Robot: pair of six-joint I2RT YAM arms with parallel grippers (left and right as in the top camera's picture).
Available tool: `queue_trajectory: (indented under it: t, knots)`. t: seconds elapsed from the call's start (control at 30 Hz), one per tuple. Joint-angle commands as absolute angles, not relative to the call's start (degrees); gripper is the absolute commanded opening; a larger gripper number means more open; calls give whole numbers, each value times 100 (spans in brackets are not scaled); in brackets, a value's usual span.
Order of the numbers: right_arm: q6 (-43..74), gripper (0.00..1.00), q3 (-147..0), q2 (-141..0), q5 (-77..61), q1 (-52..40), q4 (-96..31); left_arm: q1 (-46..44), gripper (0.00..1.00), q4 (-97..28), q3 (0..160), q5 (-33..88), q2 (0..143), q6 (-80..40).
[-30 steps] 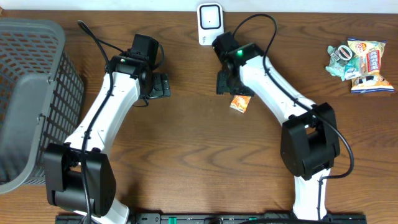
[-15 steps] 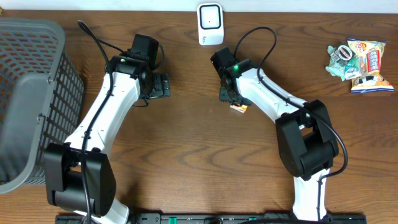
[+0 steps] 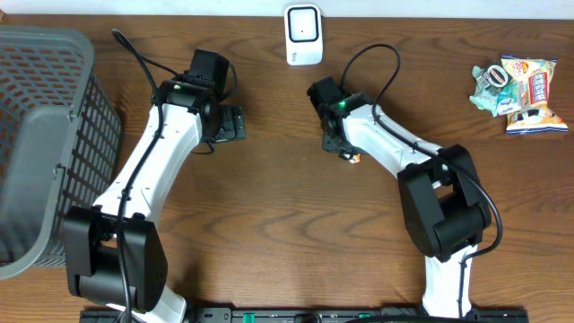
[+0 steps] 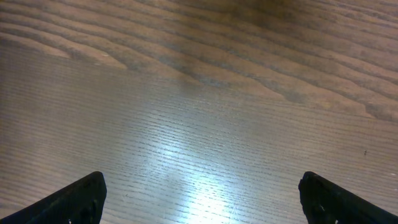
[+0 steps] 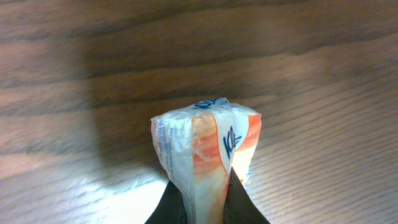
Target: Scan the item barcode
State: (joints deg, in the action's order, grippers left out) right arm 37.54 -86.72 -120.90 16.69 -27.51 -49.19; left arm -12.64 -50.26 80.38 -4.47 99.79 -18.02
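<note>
I see bare wood across the middle of the table [image 3: 269, 215], with open room between the two arms. The grey mesh basket [image 3: 45, 135] fills the left edge, the white barcode scanner [image 3: 303, 34] stands at the far edge, and a pile of snack packets [image 3: 518, 88] lies well apart near the right edge.

My right gripper [image 5: 208, 202] is pinched tight on a small orange-and-white sachet [image 5: 206, 146], just this side of the scanner. The left gripper [image 4: 202, 199] is spread wide over empty wood and touches nothing.

From overhead the sachet is only an orange sliver under the right wrist (almost hidden). The right wrist view shows its crimped end, blue print and squeezed sides, but I can find no barcode there.
</note>
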Motion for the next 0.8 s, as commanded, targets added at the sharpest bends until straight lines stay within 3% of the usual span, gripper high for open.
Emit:
queue_trajectory:
  t: [0.0,0.2,0.4,0.63,0.77]
  knots:
    - [3227,1,-9177,-12136,858,-2593,-5072,-1256,98,-5050,8075,-519,9996,-1787]
    - [2147,1,-9950,-12005,-1546,-2093,-5059,-1256,98,-5050,8075,-519,9996,-1789]
    - [1221,1,-9756,-12066,-3662,-1516,-4801,-1256,98,-5050,8073,-519,9996,-1787]
    - [1140,1,-8501,-12228,-4880,-1181,-3859,-1256,98,-5050,8075,-519,9996,-1789]
    - [1525,1,-7894,-12228,-4748,-867,-3319,-1256,98,-5050,8075,-519,9996,-1787]
